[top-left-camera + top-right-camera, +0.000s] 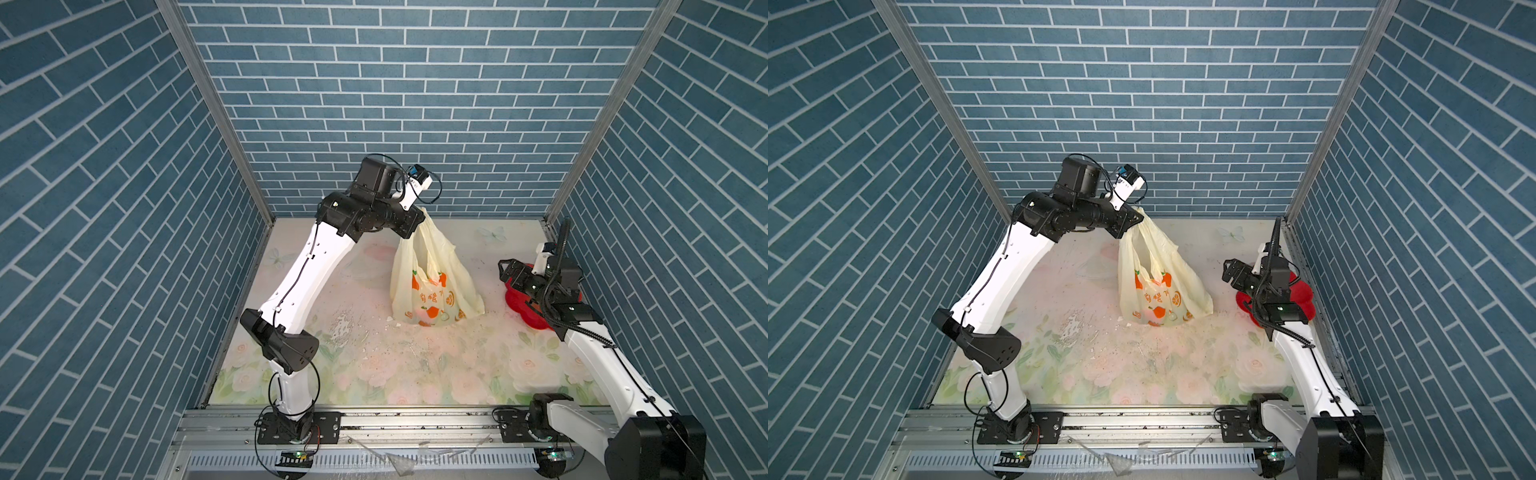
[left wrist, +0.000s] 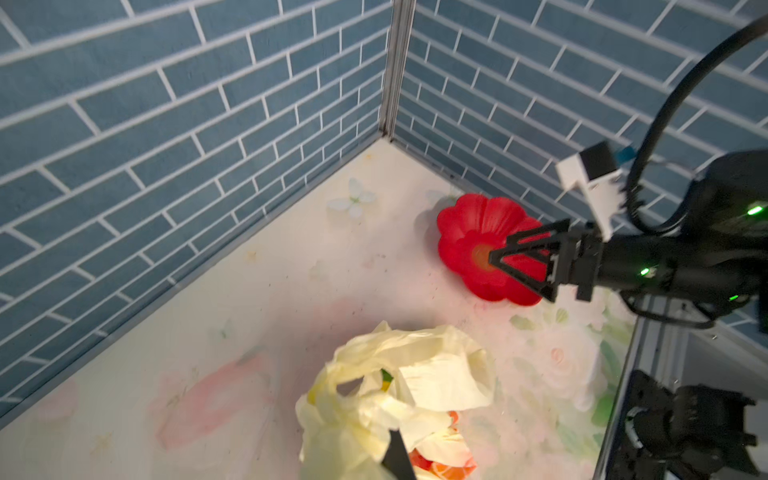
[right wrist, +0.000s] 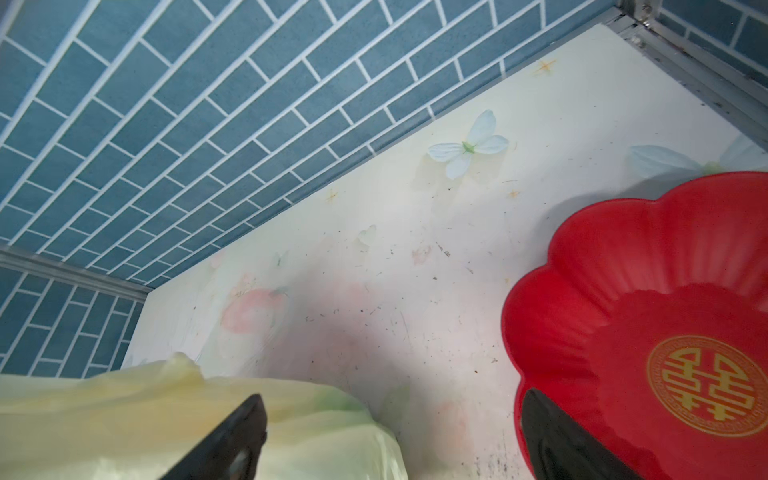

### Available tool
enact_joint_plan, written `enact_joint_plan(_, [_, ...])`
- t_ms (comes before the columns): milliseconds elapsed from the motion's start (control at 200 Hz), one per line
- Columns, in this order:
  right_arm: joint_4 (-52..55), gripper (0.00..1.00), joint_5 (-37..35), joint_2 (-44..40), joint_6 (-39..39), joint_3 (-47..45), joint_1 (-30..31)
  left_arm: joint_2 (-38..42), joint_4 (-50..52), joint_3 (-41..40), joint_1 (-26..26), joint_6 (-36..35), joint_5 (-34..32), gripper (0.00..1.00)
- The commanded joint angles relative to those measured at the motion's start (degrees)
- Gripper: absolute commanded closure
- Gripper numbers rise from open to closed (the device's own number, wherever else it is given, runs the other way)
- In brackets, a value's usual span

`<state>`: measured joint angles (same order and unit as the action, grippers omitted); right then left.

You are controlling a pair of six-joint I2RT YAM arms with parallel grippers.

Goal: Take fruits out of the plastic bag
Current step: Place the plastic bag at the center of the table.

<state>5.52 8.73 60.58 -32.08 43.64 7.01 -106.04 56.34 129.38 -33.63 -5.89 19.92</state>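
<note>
**Bag hoisted by a handle, free claw yet to reach in**

In both top views the left gripper is pinched shut on a loop handle of the plastic bag, just above the centre of the frame. The bag hangs stretched from that grip, and its bottom rests on the floral tabletop. The fruits are inside. The left wrist view shows only a glimpse of green and yellow through the crumpled mouth, low in the frame, so individual pieces cannot be named.

The right gripper stands wide open and empty at the right of the frame, above the red flower-shaped plate.

The step in hand looks like opening access. The mouth is folded in on itself, so the lift should be held steady and high to keep the film taut. The open claw would do best to enter through the gap and close on one fruit, not on loose plastic.
</note>
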Motion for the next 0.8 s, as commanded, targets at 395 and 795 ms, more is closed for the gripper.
enact_joint_plan(395, [9.67,0.04,-9.21,0.02,7.13,10.17,9.63,15.59,-18.08,-27.81,-3.43,14.26,-4.00,0.29])
enact_joint_plan(795, [13.55,0.05,-19.63,4.29,11.77,19.17,25.27,25.49,-22.96,-38.78,-2.13,18.48,-8.04,0.12])
